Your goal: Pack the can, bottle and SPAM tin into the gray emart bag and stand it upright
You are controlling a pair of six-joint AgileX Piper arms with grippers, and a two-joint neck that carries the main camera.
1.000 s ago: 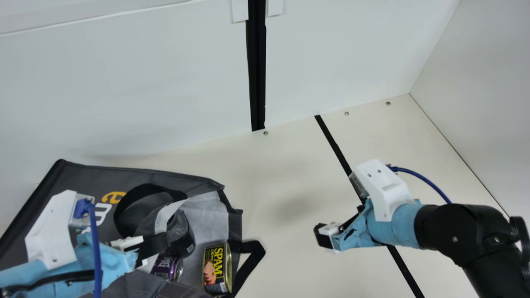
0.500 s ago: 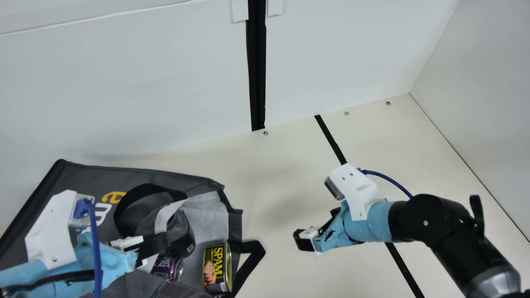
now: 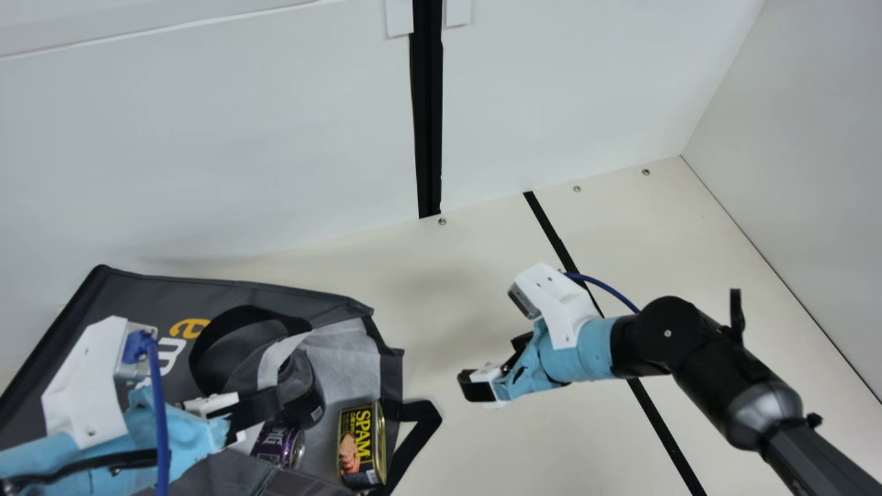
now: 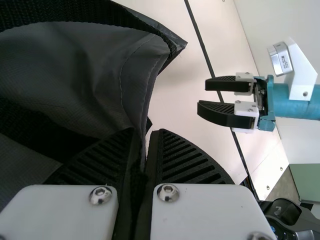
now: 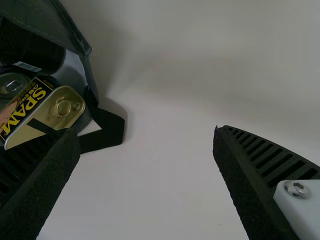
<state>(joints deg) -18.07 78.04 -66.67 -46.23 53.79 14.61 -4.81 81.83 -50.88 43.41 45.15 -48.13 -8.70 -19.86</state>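
Observation:
The gray emart bag (image 3: 275,293) lies on its side, mouth facing right. Inside the mouth are the dark bottle (image 3: 303,396), the purple can (image 3: 275,444) below it and the SPAM tin (image 3: 362,446) near the opening. My left gripper (image 3: 265,411) is at the bag's mouth; in the left wrist view the left gripper (image 4: 146,132) is shut on a fold of the bag (image 4: 100,65). Right of the bag, my right gripper (image 3: 475,386) hangs over the table. In the right wrist view the right gripper (image 5: 146,131) stands open, with nothing between its fingers, near the SPAM tin (image 5: 60,112).
A black strap loop (image 3: 424,417) sticks out from the bag's mouth onto the cream table (image 3: 468,296). Black tape (image 3: 551,231) crosses the table under the right arm. White walls stand behind and at the right.
My right arm has moved left across the table, nearer the bag's mouth. The left arm, the bag and its contents have stayed where they were.

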